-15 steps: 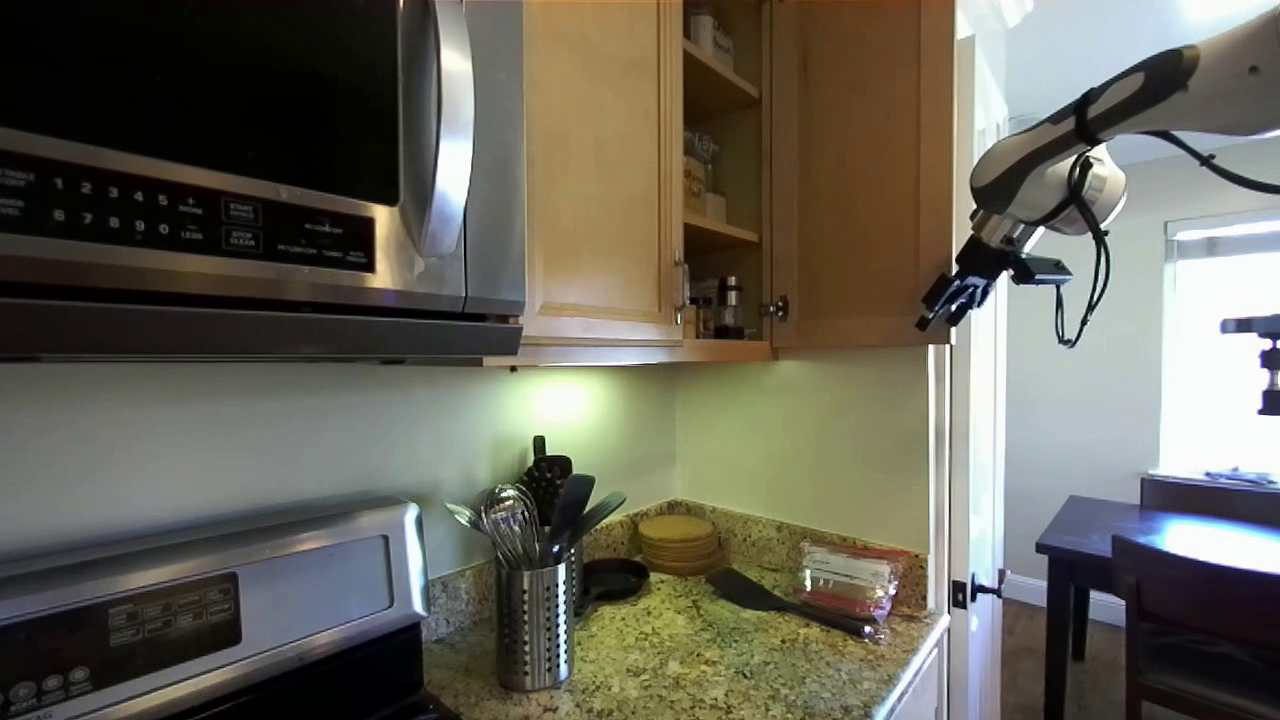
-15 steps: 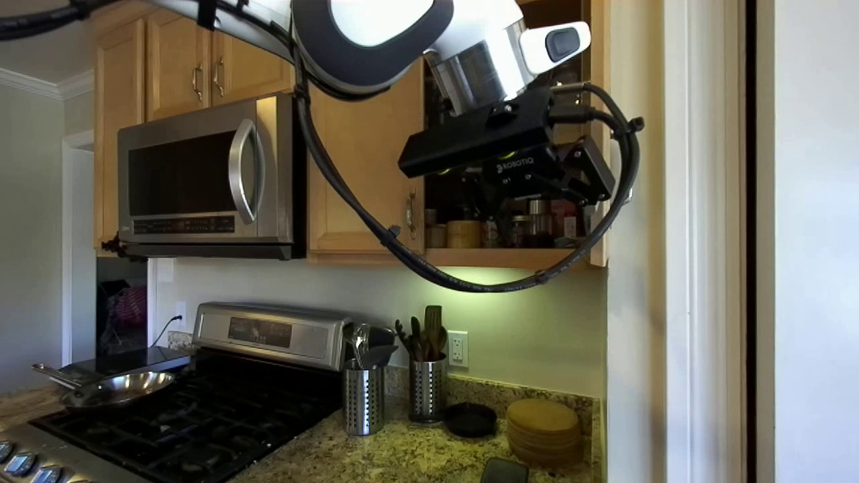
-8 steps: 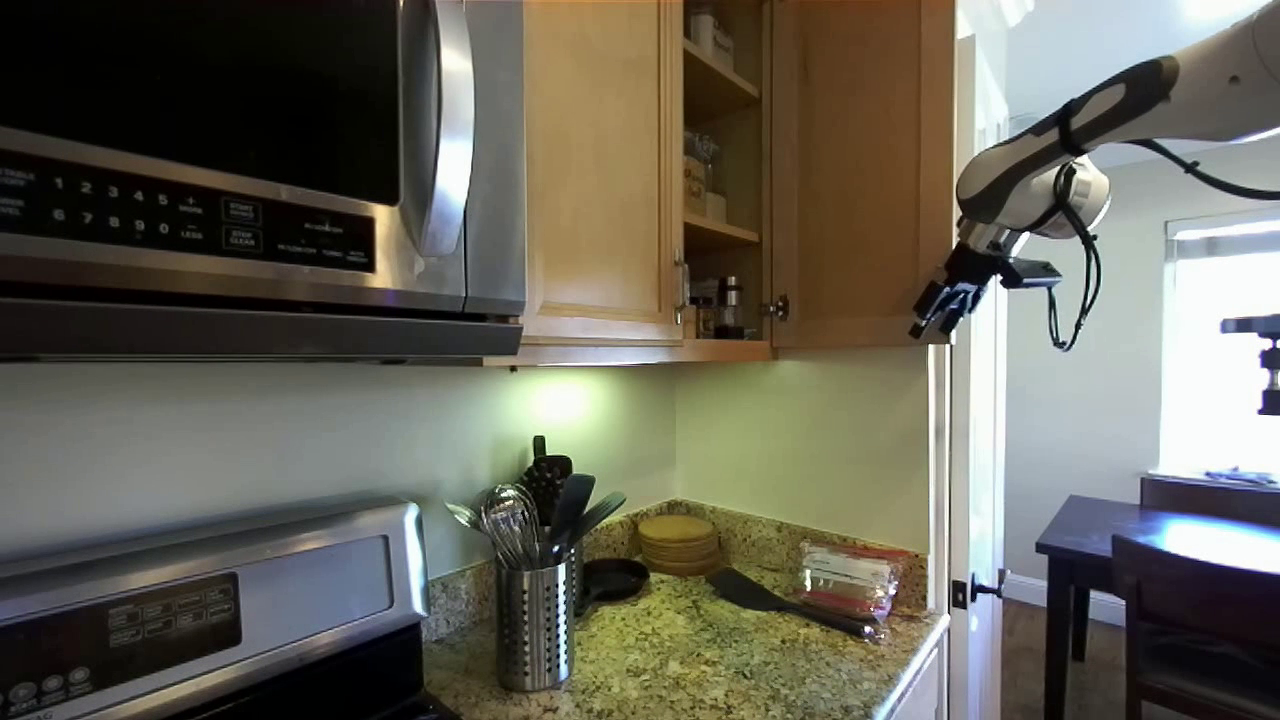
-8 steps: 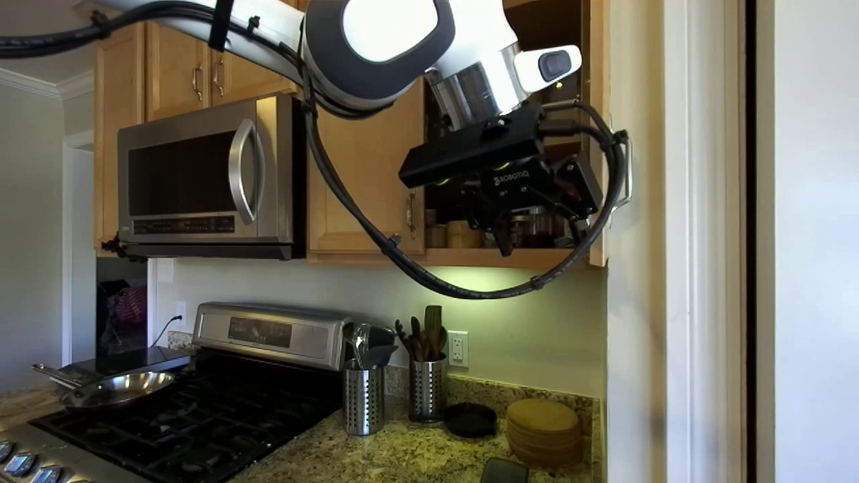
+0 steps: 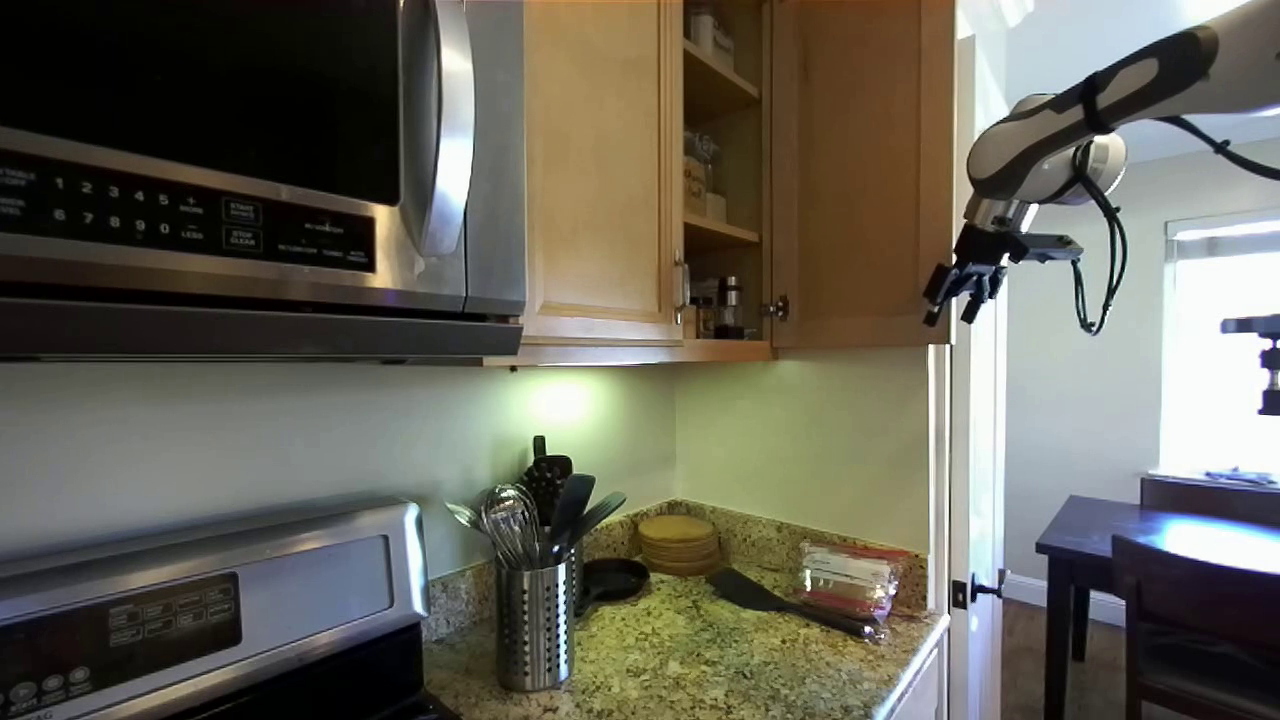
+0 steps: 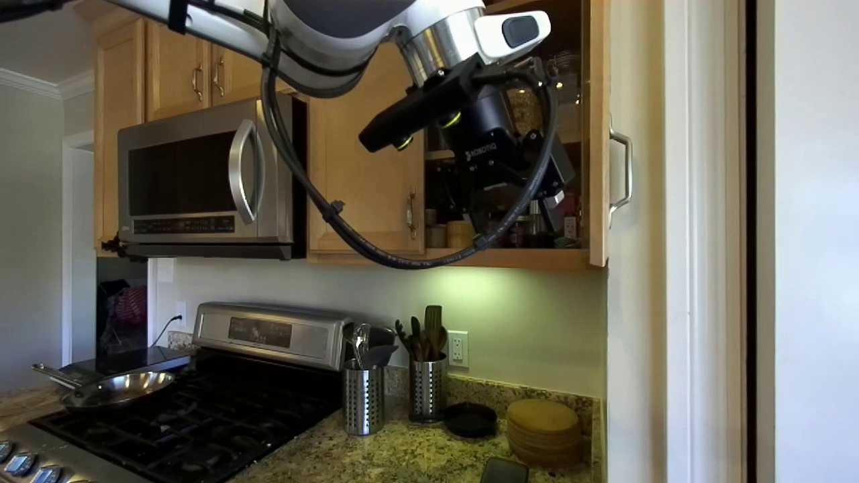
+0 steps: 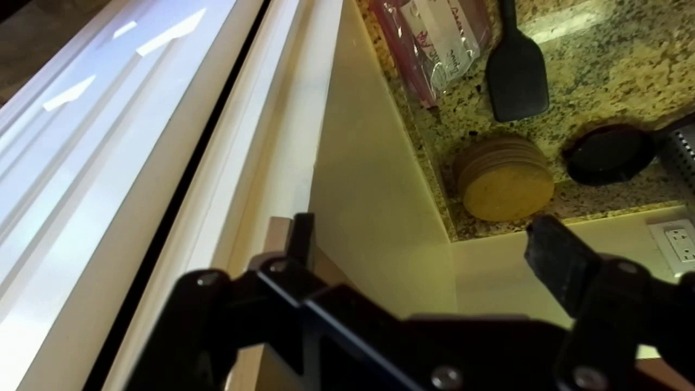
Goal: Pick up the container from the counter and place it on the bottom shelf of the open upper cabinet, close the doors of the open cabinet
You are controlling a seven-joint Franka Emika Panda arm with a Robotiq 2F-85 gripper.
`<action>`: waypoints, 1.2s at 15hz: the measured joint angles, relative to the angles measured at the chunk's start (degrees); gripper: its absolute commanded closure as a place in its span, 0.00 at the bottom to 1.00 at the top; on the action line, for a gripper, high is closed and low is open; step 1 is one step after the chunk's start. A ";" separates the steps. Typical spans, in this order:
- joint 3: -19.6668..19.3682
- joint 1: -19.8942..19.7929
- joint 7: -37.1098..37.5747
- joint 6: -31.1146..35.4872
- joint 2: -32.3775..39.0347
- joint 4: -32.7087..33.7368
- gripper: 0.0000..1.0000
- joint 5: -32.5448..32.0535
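Observation:
The upper cabinet's right door [image 5: 860, 170] stands open. Its handle [image 6: 629, 168] shows on the outer face. The left door [image 5: 600, 170] is shut. The bottom shelf [image 6: 510, 257] holds several jars, including a tan container [image 6: 459, 235] and a dark, silver-capped one [image 5: 731, 305]. I cannot tell which container the task means. My gripper [image 6: 515, 221] is open and empty, in front of the open cabinet bay and beside the open door. In an exterior view it shows near that door's free edge [image 5: 951, 312]. In the wrist view its fingers are wide apart [image 7: 426, 239].
The counter [image 5: 690, 650] bears utensil holders [image 5: 535, 625], a small black pan [image 5: 612, 580], a stack of round boards [image 5: 678, 543], a black spatula [image 5: 750, 590] and a plastic bag [image 5: 850, 580]. A microwave [image 6: 194, 174] hangs left of the cabinet. A white door frame [image 6: 698, 241] stands at right.
My gripper dipped, then drew back from the cabinet and tilted, its spread fingers now showing more clearly. The cabinet door's handle is now uncovered. The door has not visibly moved.

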 measured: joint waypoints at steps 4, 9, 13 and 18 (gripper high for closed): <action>0.70 0.01 0.30 -0.16 -0.39 -0.15 0.00 -1.31; 0.38 -1.39 1.23 -0.16 1.13 0.00 0.00 -6.47; -1.13 -2.17 0.96 0.24 2.06 0.92 0.00 -6.66; -2.97 -2.11 -2.34 2.93 3.52 1.36 0.00 -2.26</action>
